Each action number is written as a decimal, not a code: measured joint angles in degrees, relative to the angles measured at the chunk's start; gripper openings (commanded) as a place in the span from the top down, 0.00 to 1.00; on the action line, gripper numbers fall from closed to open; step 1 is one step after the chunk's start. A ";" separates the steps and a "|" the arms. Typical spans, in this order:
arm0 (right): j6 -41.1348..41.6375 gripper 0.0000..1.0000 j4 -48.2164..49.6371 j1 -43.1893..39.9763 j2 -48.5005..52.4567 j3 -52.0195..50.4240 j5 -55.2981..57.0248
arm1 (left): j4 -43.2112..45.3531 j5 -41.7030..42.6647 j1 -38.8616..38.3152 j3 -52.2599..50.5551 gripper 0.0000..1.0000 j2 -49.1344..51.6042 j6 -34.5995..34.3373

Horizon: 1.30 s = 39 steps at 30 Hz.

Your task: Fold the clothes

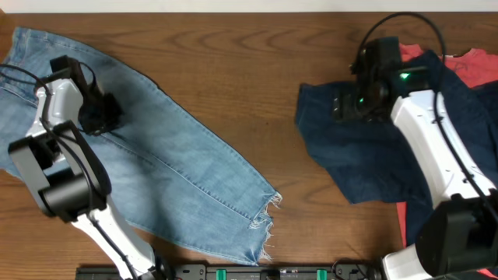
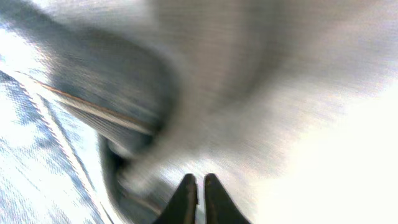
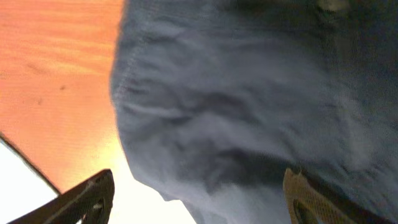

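Motion blur obscures stitched denim jeans (image 2: 37, 155); left gripper (image 2: 200, 188) fingers pressed together. Right gripper (image 3: 198, 190) spread wide over wrinkled navy garment (image 3: 249, 93).

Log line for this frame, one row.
left hand: shut, at jeans | right hand: open, over navy garment | red shirt: under navy garment

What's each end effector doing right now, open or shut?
Left end effector: shut, over the jeans; a pinch of denim cannot be told.
Right end effector: open, over the navy garment, holding nothing.
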 measured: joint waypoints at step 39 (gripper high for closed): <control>8.94 0.23 28.15 6.12 15.85 -8.70 4.50 | -11.23 5.77 -25.33 0.00 0.49 -24.96 3.43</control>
